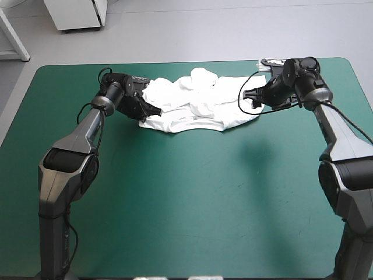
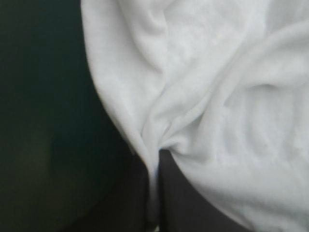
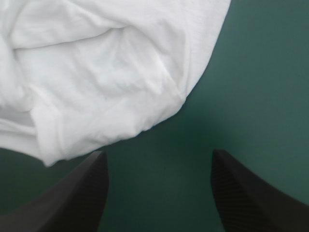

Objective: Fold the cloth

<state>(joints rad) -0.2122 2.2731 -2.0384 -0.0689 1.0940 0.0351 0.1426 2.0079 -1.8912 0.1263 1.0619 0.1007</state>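
T-shirt (image 1: pixel 198 102) fabric is pinched in the left end effector (image 1: pixel 152 109). In the left wrist view its two black fingers (image 2: pixel 183 208) are pressed all but together. A thin fold of white fabric runs down the seam between them, and the cloth puckers to a point at their tips. The grip sits on the garment's left edge, with dark cover just beside it.

The right end effector (image 1: pixel 252 96) is spread. In its own view the fingers (image 3: pixel 77 193) stand well apart over bare teal-green cover, with nothing between them. A rounded edge of the T-shirt (image 3: pixel 96 72) lies just ahead of the tips, near but not touching as far as I can tell.

Outward from both, the garment lies on the far half of the tabletop (image 1: pixel 192 198), between the two end effectors. It is half spread. A fairly straight edge faces the near side, while the middle and far part are bunched in loose folds.

My reading is that the step in hand is taking hold so the cloth can be flattened. One side is gripped and the other is not yet. The next move calls for the right end effector to advance onto that rounded edge and press shut on it. It should take the outer edge rather than a bunched inner fold. Both arms can then draw apart and pull the creases out before any fold is made.
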